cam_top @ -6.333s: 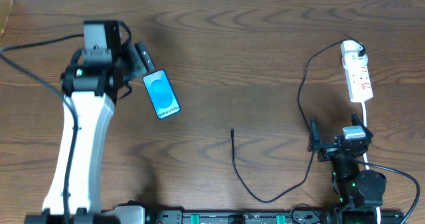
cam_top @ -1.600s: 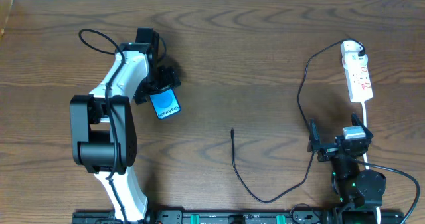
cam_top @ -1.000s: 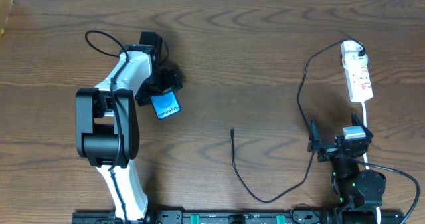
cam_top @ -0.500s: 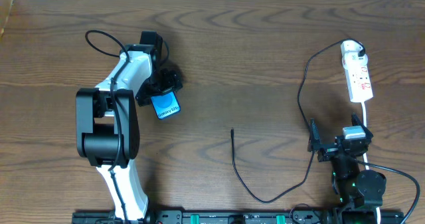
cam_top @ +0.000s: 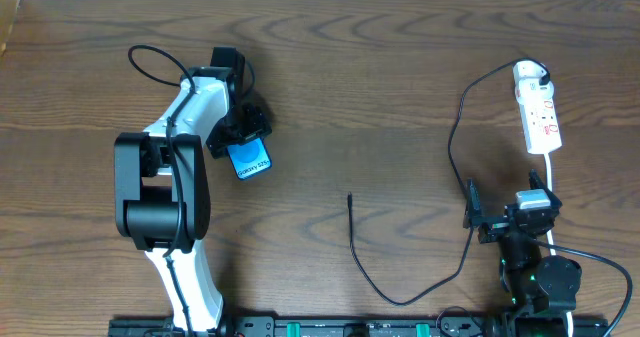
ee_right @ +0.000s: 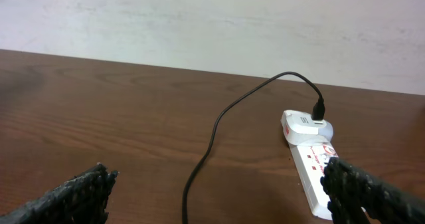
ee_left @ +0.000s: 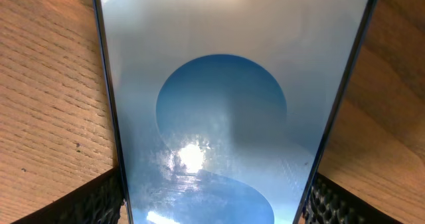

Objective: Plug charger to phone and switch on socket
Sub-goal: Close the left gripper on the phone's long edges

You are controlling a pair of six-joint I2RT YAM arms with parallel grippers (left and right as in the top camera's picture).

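Since earlier, left tool (ee_left: 216, 199) has swung down astride the slim blue-screened phone (cam_top: 251, 160) lying flat on the brown wooden bench (cam_top: 400, 77); pinching or merely flanking, I cannot tell. Right tool (ee_right: 216, 176) sits spread. A shallow edge grip could let the phone slip.

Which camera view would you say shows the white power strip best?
The overhead view: the whole power strip lies in plain sight, with the white plug at its far end. The right wrist view shows that plug end and part of the strip's body; the rest runs behind one of that arm's fingers. The left wrist view shows none of it.
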